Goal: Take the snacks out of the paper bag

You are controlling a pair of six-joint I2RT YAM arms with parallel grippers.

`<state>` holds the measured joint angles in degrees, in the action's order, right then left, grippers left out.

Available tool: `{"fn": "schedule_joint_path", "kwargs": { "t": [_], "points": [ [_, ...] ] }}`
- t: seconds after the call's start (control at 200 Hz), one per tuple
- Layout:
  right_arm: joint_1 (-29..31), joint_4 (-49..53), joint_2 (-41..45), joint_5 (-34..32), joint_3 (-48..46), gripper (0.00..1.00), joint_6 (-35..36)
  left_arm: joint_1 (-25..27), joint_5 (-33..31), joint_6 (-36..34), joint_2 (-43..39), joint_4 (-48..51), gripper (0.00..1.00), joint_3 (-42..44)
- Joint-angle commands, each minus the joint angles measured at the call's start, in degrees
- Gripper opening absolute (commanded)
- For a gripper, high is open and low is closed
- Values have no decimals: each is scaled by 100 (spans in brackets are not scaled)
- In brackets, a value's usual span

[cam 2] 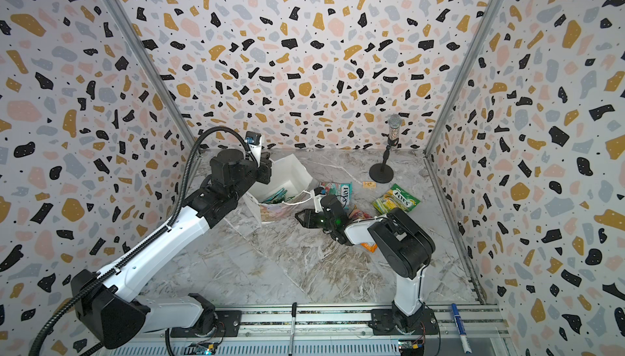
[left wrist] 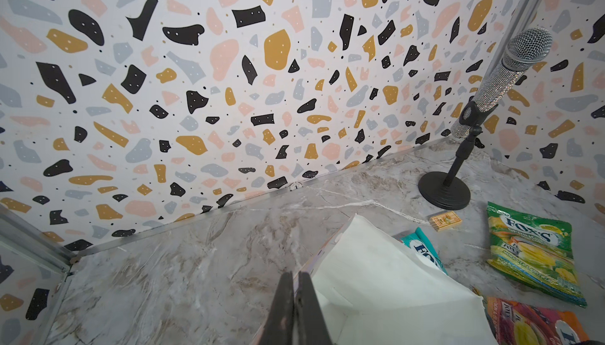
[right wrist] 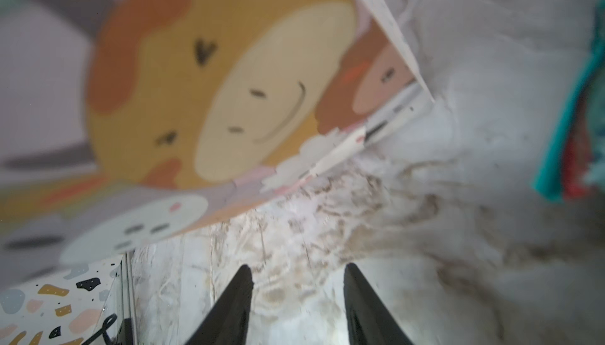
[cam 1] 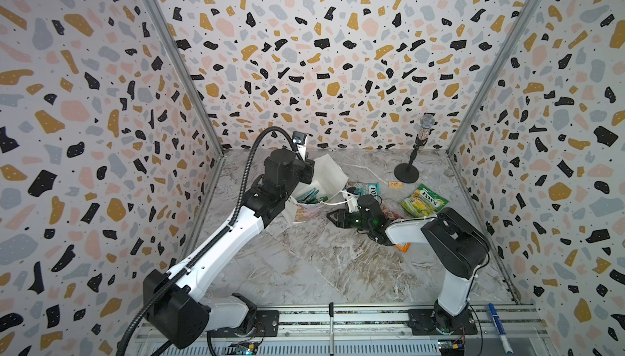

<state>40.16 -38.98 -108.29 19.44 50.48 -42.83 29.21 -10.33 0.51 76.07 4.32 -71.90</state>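
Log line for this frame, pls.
left tool: shut on paper bag rim | right tool: open, empty, near bag | snacks: some inside bag, others out on table

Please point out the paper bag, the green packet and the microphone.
paper bag (cam 1: 329,172): in a top view, on its white wall.
green packet (cam 1: 424,200): in a top view, on its printed front.
microphone (left wrist: 527,45): left wrist view, on its mesh head.

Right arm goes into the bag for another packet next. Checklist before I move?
1. Left gripper clamped on the paper bag rim: ok.
2. Right gripper open, empty: ok.
3. Right gripper lined up with the bag mouth: not ok; it faces the colourful outer side.
4. Packets left inside: ok, some visible.
5. How many are left: cannot tell.
6. Cord handle clear of the right gripper: cannot tell.
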Motion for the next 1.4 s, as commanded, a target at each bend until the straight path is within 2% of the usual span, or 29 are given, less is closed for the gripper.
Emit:
{"fn": "schedule_joint_path", "kwargs": {
  "t": [0.0, 0.25, 0.506, 0.681, 0.921, 1.146, 1.392],
  "points": [
    [68, -647, -369, -170, 490, 47, -260, -155, 286, -281, 172, -86, 0, -410],
    [276, -763, -1173, -169, 1483, 46, -543, -367, 460, -555, 516, -34, 0, -998],
    [448, -781, -1829, -336, 2460, 46, -834, -489, 961, -701, 1053, 388, 0, -1887],
    [466, -591, -1929, -332, 2632, 46, -855, -500, 1066, -606, 993, 325, 0, -1591],
    [265, -2, -690, -662, 1372, 48, -208, -493, 1357, -270, 507, 195, 0, -608],
    [-152, 417, 1076, -859, -131, 49, 238, -486, 1574, -10, -126, -48, 0, 152],
    [-578, 2271, 2620, -1873, -441, 52, 1162, -420, 1876, 183, -566, -46, 0, 756]
  ]
}}
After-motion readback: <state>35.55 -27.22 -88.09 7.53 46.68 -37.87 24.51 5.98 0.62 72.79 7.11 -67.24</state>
